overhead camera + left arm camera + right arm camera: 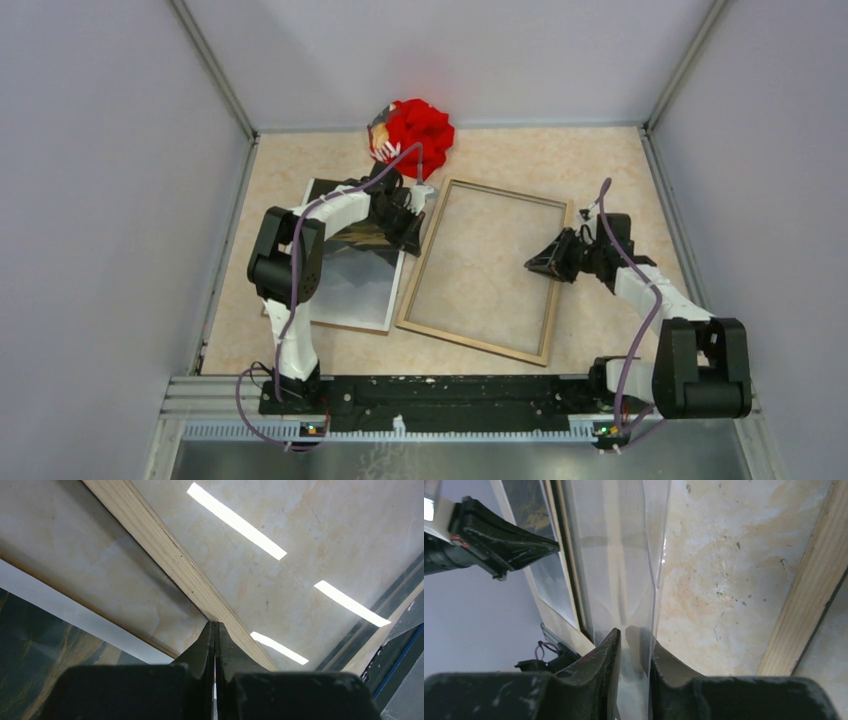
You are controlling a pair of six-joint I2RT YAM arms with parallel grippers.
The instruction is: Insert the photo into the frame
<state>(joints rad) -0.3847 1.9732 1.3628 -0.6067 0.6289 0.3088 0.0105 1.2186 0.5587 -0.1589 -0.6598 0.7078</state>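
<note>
1. The task is sitting at an early stage. The photo (pixel 352 290) is lying face up outside the frame (pixel 470 343), on the far side of the left gripper (pixel 215 625) from the opening, so putting it in is not yet done.
2. The frame is lying wood side up, with its opening between the two pairs of fingers and nothing showing inside but a glossy pane.
3. The left wrist view is showing what the top view is hiding: the left fingers are pressed together on nothing, their tips touching the frame's wooden rail.
4. Only the right wrist view is revealing a clear sheet (pixel 624 555) rising between the fingers of the right gripper (pixel 634 635). They are standing slightly apart, and I cannot tell whether either pad is touching it.
5. Only the top view is giving the whole layout.
</note>
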